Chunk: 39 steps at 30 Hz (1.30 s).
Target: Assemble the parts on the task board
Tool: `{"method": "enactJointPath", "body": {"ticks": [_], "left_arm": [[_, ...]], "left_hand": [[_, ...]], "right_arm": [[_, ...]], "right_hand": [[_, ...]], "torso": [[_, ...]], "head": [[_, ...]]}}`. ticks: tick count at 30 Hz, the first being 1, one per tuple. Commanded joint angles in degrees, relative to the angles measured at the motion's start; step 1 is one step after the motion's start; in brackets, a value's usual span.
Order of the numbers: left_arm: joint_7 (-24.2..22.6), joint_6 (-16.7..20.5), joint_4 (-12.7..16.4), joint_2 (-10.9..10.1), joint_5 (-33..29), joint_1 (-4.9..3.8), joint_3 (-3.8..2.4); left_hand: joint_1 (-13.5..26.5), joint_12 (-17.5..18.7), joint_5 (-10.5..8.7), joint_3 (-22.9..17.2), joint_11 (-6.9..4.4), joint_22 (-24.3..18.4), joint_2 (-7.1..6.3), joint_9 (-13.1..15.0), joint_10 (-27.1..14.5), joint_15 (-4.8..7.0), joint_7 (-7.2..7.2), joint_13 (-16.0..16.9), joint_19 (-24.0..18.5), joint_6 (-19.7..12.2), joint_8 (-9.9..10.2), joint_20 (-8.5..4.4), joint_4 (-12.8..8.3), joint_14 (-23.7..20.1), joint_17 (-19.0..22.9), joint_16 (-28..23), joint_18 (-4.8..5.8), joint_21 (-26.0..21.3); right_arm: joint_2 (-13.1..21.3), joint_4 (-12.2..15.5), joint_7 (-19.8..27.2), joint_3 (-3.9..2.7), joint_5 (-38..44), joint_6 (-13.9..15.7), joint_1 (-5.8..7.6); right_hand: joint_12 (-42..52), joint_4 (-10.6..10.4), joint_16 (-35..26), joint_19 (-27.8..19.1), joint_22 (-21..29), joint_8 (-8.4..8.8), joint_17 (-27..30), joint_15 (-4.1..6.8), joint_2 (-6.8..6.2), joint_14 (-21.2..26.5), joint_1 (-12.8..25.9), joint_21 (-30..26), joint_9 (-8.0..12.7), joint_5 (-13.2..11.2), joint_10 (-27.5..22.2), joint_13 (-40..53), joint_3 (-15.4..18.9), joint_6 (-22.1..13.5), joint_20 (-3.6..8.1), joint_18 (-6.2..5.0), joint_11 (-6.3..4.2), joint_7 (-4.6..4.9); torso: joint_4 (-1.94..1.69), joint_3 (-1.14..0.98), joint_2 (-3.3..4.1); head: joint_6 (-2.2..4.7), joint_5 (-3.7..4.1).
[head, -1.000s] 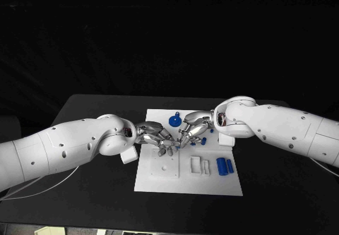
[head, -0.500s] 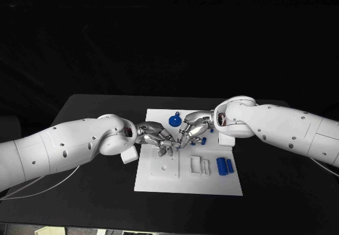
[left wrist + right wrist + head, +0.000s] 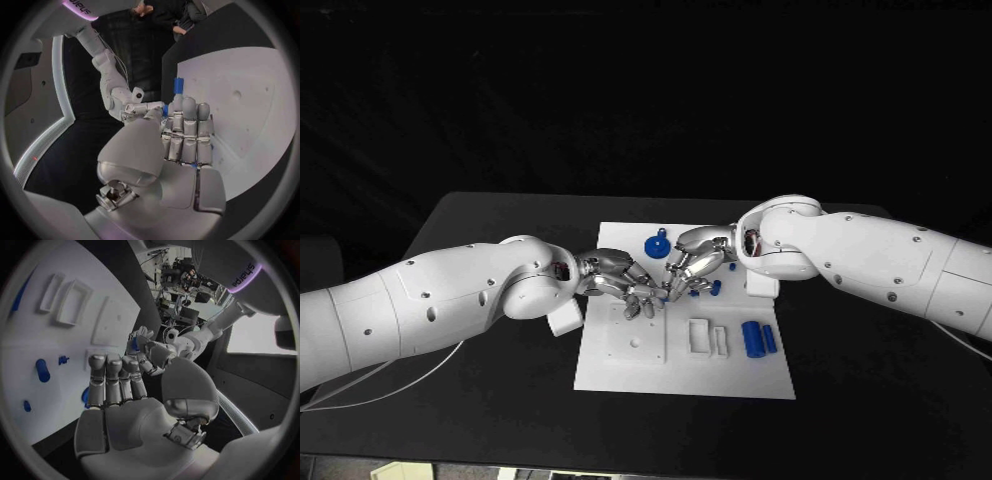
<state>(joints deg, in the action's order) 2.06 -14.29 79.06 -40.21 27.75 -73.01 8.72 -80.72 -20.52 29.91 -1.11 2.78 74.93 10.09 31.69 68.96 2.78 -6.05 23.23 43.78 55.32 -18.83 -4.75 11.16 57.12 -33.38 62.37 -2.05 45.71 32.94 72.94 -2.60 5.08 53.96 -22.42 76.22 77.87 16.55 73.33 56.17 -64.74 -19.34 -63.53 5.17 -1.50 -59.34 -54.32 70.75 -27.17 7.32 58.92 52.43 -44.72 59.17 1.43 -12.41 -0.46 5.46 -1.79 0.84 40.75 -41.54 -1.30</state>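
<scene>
While both hands meet over the far half of the task board (image 3: pixel 629 362), I see the left hand (image 3: pixel 620 283) with its fingers (image 3: pixel 186 131) straight and pressed side by side, a small blue part (image 3: pixel 178 86) sticking out past the fingertips. Looks pinched against the thumb, which is in plain view beside the fingers, so I read it as held. The right hand (image 3: pixel 692 264) has its fingers (image 3: pixel 115 380) curled close together; a bit of blue (image 3: pixel 85 397) peeks out beside them, but I cannot tell whether it grips anything.

Board: white rectangular plate on the black table (image 3: pixel 473 400), with shallow moulded recesses and a raised rectangular frame (image 3: pixel 707 337) just nearside of the fingertips. Blue parts on it: a round piece with a tab (image 3: pixel 656 246) just beyond the left fingers, a small knobby piece (image 3: pixel 713 289) right beside the right fingers, two blue cylinders (image 3: pixel 759 339) lying side by side further toward me and to the right of the frame.

Writing: I read "Sharpa" lettering (image 3: pixel 244 275) on the arm in the right wrist view; similar lettering (image 3: pixel 82 7) in the left wrist view is cut off and not readable.
</scene>
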Motion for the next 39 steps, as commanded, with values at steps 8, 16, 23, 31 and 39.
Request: {"method": "enactJointPath", "body": {"ticks": [8, 16, 23, 31, 39], "left_arm": [[-3.22, 3.2, 1.32, 0.75, -3.93, -0.1, 0.2], [-3.35, 1.64, 1.6, 0.72, -3.12, -0.1, 0.35], [-3.76, 1.86, 1.67, 0.67, -3.42, -0.1, 0.37], [-4.68, 3.88, 1.84, 0.6, -3.65, -0.1, 0.37], [-5.01, 7.91, 2.03, 0.53, -3.65, -0.1, 0.37]], "left_hand": [[38.14, -3.27, 7.58, -32.91, -3.54, 1.26, -3.02, 4.28, 7.64, 1.44, 2.53, 4.71, 1.97, 7.65, -2.11, -4.92, -27.59, 0.17, -1.47, 4.49, 1.22, 3.52], [40.84, -3.49, 9.55, -37.32, -3.9, 1.31, -4.04, 5.27, 8.48, 1.76, 2.97, 5.63, 2.07, 8.61, -2.2, -5.27, -27.94, 0.38, -2.0, 5.45, 1.14, 4.57], [41.3, -3.4, 9.26, -37.7, -3.87, 1.29, -3.81, 5.39, 8.4, 1.75, 2.92, 5.73, 2.02, 8.54, -2.09, -5.26, -27.92, 0.27, -2.03, 5.46, 1.18, 4.68], [39.77, -3.06, 7.09, -38.58, -3.83, 1.18, -5.32, 5.8, 8.12, 1.81, 2.76, 6.07, 2.17, 8.22, -1.64, -5.36, -27.66, 0.13, -1.94, 5.23, 1.04, 5.08], [36.98, -2.75, 4.05, -38.56, -3.84, 1.07, -6.9, 6.26, 8.33, 1.79, 2.76, 6.4, 2.49, 8.41, -1.26, -5.33, -26.88, 0.41, -1.8, 5.05, 1.03, 5.07]], "right_arm": [[-0.61, 0.43, 1.51, -0.04, -0.75, 2.0, -0.13], [-0.56, 0.04, 1.69, -0.04, -1.34, 2.56, -0.13], [-0.63, -0.2, 1.58, -0.04, -1.37, 2.95, -0.13], [-0.76, -0.36, 1.17, -0.04, -1.37, 2.04, -0.17], [-0.75, -0.38, 0.68, -0.03, -1.26, 2.22, -0.35]], "right_hand": [[0.31, -0.16, 0.32, -0.32, -0.04, -0.36, -0.06, 0.15, 0.52, 0.37, 0.05, 0.38, -0.14, 0.23, -0.56, 0.09, 0.36, -0.08, -0.12, -2.59, 0.06, 0.32], [0.28, -0.21, 0.31, -0.33, -0.03, -0.34, -0.05, 0.14, 0.59, 0.39, 0.09, 0.38, -0.14, 0.2, -0.6, 0.1, 0.39, -0.11, -0.14, -2.59, 0.08, 0.34], [0.27, -0.23, 0.3, -0.34, -0.02, -0.33, -0.05, 0.14, 0.62, 0.4, 0.11, 0.38, -0.14, 0.2, -0.61, 0.1, 0.4, -0.13, -0.15, -2.59, 0.09, 0.35], [0.25, -0.26, 0.29, -0.35, -0.01, -0.31, -0.05, 0.13, 0.66, 0.41, 0.13, 0.37, -0.14, 0.2, -0.63, 0.11, 0.4, -0.16, -0.17, -2.59, 0.1, 0.36], [0.15, -0.28, 0.21, -0.46, 0.05, -0.24, -0.02, 0.08, 0.58, 0.52, 0.21, 0.31, -0.12, 0.32, -0.75, 0.1, 0.41, -0.27, -0.22, -2.59, 0.15, 0.41]], "torso": [[-0.04, 0.03, 0.04], [0.01, 0.01, 0.01], [0.01, -0.02, 0.03], [0.02, 0.02, 0.03], [-0.02, 0.0, 0.02]], "head": [[-0.01, 0.04], [-0.12, -0.02], [0.0, -0.07], [0.1, 0.02], [0.07, -0.01]]}}
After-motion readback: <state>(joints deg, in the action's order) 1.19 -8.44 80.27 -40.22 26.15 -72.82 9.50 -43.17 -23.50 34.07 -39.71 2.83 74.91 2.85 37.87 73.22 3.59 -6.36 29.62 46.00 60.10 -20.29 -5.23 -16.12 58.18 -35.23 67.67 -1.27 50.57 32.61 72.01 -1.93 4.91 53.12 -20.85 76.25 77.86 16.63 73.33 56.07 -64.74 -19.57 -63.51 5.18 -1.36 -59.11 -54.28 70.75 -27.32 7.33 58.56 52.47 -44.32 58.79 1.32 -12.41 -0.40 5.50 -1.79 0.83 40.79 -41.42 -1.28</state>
